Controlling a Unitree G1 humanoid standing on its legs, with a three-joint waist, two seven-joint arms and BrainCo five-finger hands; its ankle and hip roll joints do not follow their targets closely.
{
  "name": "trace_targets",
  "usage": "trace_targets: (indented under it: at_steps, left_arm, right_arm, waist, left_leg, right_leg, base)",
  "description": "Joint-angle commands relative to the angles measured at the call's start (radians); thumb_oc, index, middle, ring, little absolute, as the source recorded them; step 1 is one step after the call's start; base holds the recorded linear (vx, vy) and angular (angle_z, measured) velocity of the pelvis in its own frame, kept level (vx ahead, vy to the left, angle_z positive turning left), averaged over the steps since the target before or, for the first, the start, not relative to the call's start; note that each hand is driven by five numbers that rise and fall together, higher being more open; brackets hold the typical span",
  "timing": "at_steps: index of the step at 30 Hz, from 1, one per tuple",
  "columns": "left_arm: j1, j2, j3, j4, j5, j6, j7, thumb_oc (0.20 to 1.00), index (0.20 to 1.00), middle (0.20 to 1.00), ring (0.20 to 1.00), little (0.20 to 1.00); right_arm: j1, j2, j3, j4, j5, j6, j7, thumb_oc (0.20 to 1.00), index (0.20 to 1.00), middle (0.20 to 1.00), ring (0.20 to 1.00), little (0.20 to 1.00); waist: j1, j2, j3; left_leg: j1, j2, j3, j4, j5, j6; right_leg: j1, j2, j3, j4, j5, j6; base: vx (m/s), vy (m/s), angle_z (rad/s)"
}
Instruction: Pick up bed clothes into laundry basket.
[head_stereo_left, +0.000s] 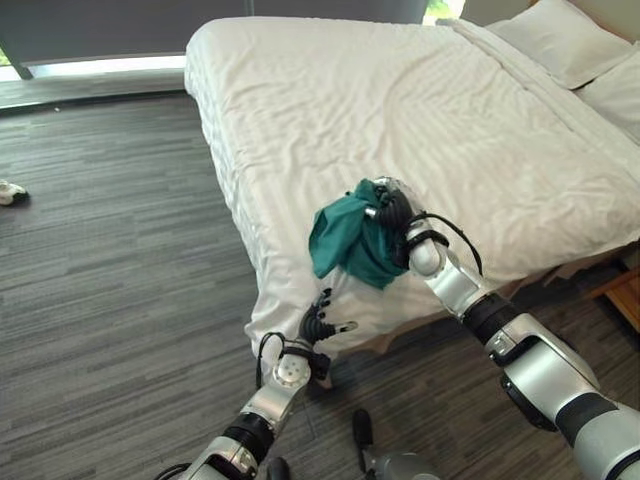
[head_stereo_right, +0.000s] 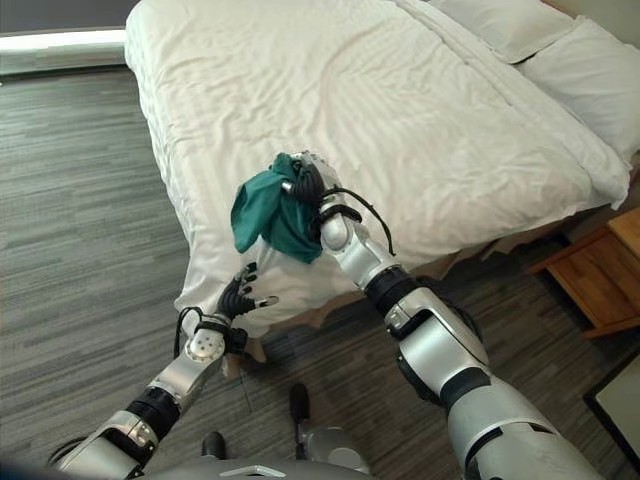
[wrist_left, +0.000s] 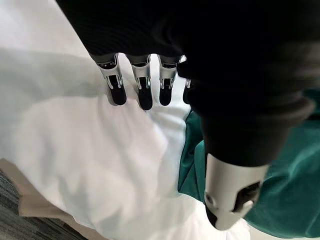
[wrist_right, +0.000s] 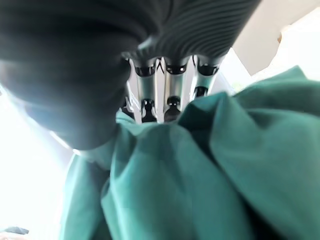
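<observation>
The right hand (head_stereo_left: 395, 215) clamps bunched teal clothes (head_stereo_left: 350, 242) above the bed (head_stereo_left: 420, 100) edge; left hand (head_stereo_left: 322, 325), fingers relaxed, waits at seven o'clock. Lift clear before carrying.

This is a bedroom. A wide bed (head_stereo_left: 420, 130) made up with a white sheet fills the middle of the room, two white pillows (head_stereo_left: 565, 40) lying at its 1 o'clock end. Grey wood-look flooring (head_stereo_left: 110, 260) runs around it, and a low wooden bedside table (head_stereo_right: 600, 275) stands at 3 o'clock.
</observation>
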Motion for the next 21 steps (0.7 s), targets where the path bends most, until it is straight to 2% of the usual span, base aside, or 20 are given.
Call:
trace_targets:
  at_steps: [1,7,8,9,10,11,13,16,21]
  left_arm:
    - [-0.057,0.035,0.018,0.013,0.069,-0.030,0.080,1.000,1.000,1.000,1.000,1.000]
    - [-0.021,0.056,0.056,0.016,0.109,-0.037,0.132,1.000,1.000,1.000,1.000,1.000]
    - [-0.136,0.722,0.365,0.090,-0.125,-0.103,0.020,1.000,1.000,1.000,1.000,1.000]
    - [-0.307,0.580,0.173,-0.051,-0.047,-0.091,0.056,1.000,1.000,1.000,1.000,1.000]
    - [-0.321,0.574,0.160,-0.046,-0.045,-0.089,0.060,1.000,1.000,1.000,1.000,1.000]
    - [-0.351,0.422,0.172,-0.288,-0.048,-0.113,0.115,1.000,1.000,1.000,1.000,1.000]
    - [-0.282,0.361,0.221,-0.445,-0.015,-0.135,0.103,1.000,1.000,1.000,1.000,1.000]
    - [-0.201,0.284,0.238,-0.593,0.022,-0.145,0.081,1.000,1.000,1.000,1.000,1.000]
    - [-0.161,0.229,0.233,-0.693,0.036,-0.135,0.049,1.000,1.000,1.000,1.000,1.000]
  right_arm:
    - [-0.089,0.029,-0.044,-0.027,0.043,-0.088,0.006,0.200,0.200,0.200,0.200,0.200]
    - [-0.058,0.029,-0.054,-0.026,0.043,-0.089,0.013,0.200,0.200,0.200,0.200,0.200]
    - [-0.006,-0.082,-0.042,-0.116,0.112,-0.151,0.115,0.200,0.200,0.200,0.200,0.200]
    - [-0.014,-0.043,-0.012,-0.193,0.110,-0.105,0.072,0.200,0.200,0.200,0.200,0.200]
    - [-0.011,-0.051,-0.019,-0.198,0.110,-0.102,0.072,0.200,0.200,0.200,0.200,0.200]
    - [-0.022,-0.031,0.020,-0.140,0.065,-0.084,0.057,0.200,0.200,0.200,0.200,0.200]
    - [-0.036,-0.056,0.005,-0.097,0.031,-0.064,0.059,0.200,0.200,0.200,0.200,0.200]
    - [-0.051,-0.083,-0.016,-0.080,0.003,-0.039,0.065,0.200,0.200,0.200,0.200,0.200]
    - [-0.075,-0.066,-0.021,-0.045,-0.028,-0.014,0.065,0.200,0.200,0.200,0.200,0.200]
  waist:
    - [0.032,-0.047,0.004]
    - [0.035,-0.040,-0.004]
    - [0.059,0.013,-0.006]
    - [0.018,0.012,-0.009]
    - [0.028,0.011,-0.008]
    - [0.027,0.007,-0.007]
    - [0.039,-0.010,-0.004]
    - [0.051,-0.035,0.003]
    - [0.060,-0.056,0.010]
  left_leg:
    - [0.002,-0.027,-0.010,0.006,-0.033,0.017]
    - [0.005,-0.027,-0.015,0.006,-0.033,0.016]
    - [0.013,-0.022,-0.012,0.006,-0.039,0.012]
    - [0.016,-0.023,-0.007,0.006,-0.041,0.011]
    - [0.013,-0.024,-0.007,0.006,-0.038,0.011]
    - [0.011,-0.026,-0.011,0.006,-0.041,0.010]
    - [0.004,-0.027,-0.023,0.006,-0.041,0.009]
    - [-0.005,-0.026,-0.033,0.006,-0.040,0.012]
    - [-0.011,-0.026,-0.038,0.006,-0.039,0.015]
  right_leg:
    - [0.065,-0.068,-0.069,0.014,-0.015,0.071]
    - [0.070,-0.072,-0.078,0.014,-0.019,0.069]
    - [0.079,-0.070,-0.081,0.014,-0.020,0.074]
    - [0.081,-0.076,-0.084,0.014,-0.023,0.080]
    - [0.078,-0.076,-0.084,0.014,-0.020,0.079]
    - [0.074,-0.078,-0.086,0.014,-0.022,0.082]
    - [0.071,-0.076,-0.090,0.014,-0.023,0.083]
    - [0.068,-0.075,-0.093,0.014,-0.024,0.084]
    - [0.064,-0.070,-0.092,0.014,-0.017,0.084]
  base:
    - [0.01,0.005,-0.06]
    - [0.01,0.017,0.00]
    - [0.06,0.119,0.01]
    - [0.04,0.113,-0.02]
    - [-0.01,0.030,-0.19]
    - [-0.03,-0.002,-0.21]
    - [-0.03,-0.028,-0.14]
    - [-0.02,-0.034,0.12]
    - [-0.01,-0.005,0.00]
